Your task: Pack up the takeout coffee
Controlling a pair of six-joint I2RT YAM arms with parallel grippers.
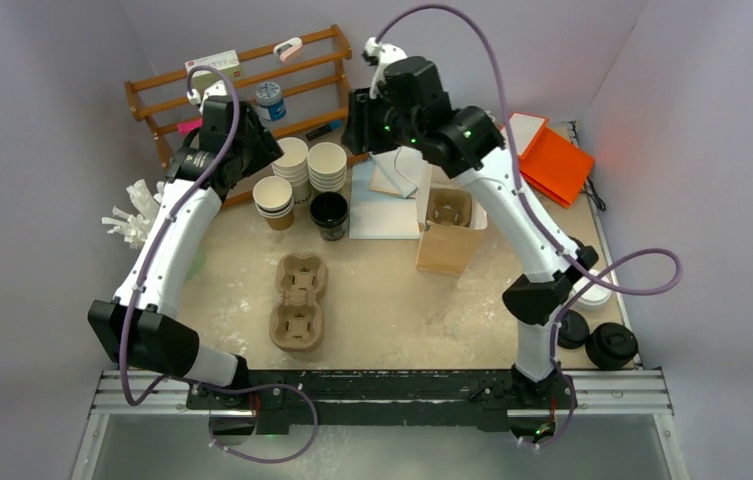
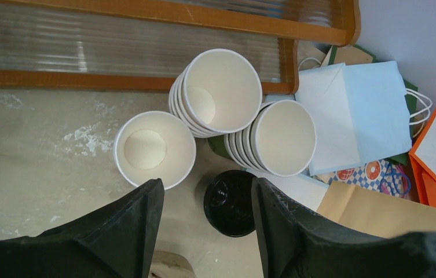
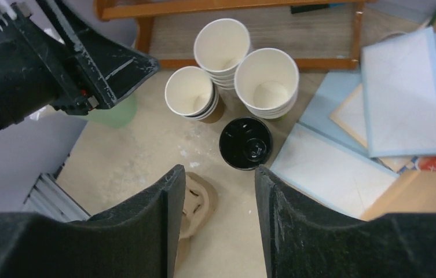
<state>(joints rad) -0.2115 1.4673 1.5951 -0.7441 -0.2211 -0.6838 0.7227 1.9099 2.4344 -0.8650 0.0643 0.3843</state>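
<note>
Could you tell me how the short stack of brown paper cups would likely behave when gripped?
The short stack of brown paper cups looks empty, so probably light. Thin open rims may squash under pinching, and nested cups might separate on lifting.

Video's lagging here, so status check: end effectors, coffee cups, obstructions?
Left end effector open, empty, above paper cup stacks. Right end effector open, empty, pointed at black cup. Cups unlidded, none gripped. Black cup close beside stacks, may crowd a grasp.
</note>
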